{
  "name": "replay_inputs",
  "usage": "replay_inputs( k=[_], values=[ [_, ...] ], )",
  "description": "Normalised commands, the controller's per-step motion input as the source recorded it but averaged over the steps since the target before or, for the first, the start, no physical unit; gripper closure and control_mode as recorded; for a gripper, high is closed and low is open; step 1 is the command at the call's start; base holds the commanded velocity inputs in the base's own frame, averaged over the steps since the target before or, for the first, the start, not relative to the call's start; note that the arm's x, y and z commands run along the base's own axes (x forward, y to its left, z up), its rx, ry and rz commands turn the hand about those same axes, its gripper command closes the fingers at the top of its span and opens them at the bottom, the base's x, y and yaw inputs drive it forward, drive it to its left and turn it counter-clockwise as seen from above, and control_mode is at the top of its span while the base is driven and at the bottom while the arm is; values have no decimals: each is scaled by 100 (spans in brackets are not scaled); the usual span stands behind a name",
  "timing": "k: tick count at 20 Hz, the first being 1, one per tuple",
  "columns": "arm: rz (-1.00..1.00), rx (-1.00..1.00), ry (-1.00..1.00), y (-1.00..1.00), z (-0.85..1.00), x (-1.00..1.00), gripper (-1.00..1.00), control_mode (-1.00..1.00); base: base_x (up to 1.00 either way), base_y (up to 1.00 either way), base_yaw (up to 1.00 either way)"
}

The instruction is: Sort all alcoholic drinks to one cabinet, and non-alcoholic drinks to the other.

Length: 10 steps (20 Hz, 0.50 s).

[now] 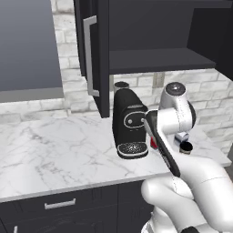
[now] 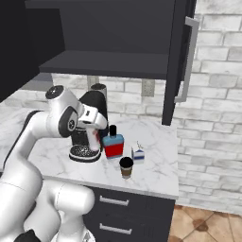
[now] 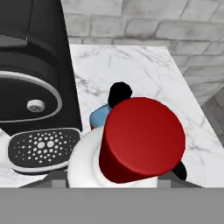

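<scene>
The slim white bottle point(image 3: 140, 140) with its red cap sits right under the hand camera, between my gripper's point(image 3: 111, 179) fingers, whose tips it hides. It stands beside the coffee machine's drip tray, under my gripper point(image 2: 96, 134). Just behind it is the squat red bottle point(image 2: 113, 144) with blue shoulders and black cap point(image 3: 119, 93). The brown coffee cup point(image 2: 126, 167) and the milk carton point(image 2: 138, 154) stand nearer the counter's right end. Above, a black wall cabinet is open and its dark shelf point(image 2: 108, 64) is bare.
The black coffee machine point(image 1: 129, 123) stands against my gripper's left side. Two open cabinet doors point(image 1: 93, 54) with silver bar handles hang over the counter. The marble counter point(image 1: 54, 145) runs left, with black drawers point(image 2: 127, 208) below its front edge.
</scene>
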Motion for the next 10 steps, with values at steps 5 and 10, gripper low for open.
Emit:
replay_inputs(
  k=[5,10],
  values=[
    [13,-7,-13,26,99,-4,100,-100,0,0,0],
    [13,-15,-25,41,81,-1,100,-100,0,0,0]
  ],
)
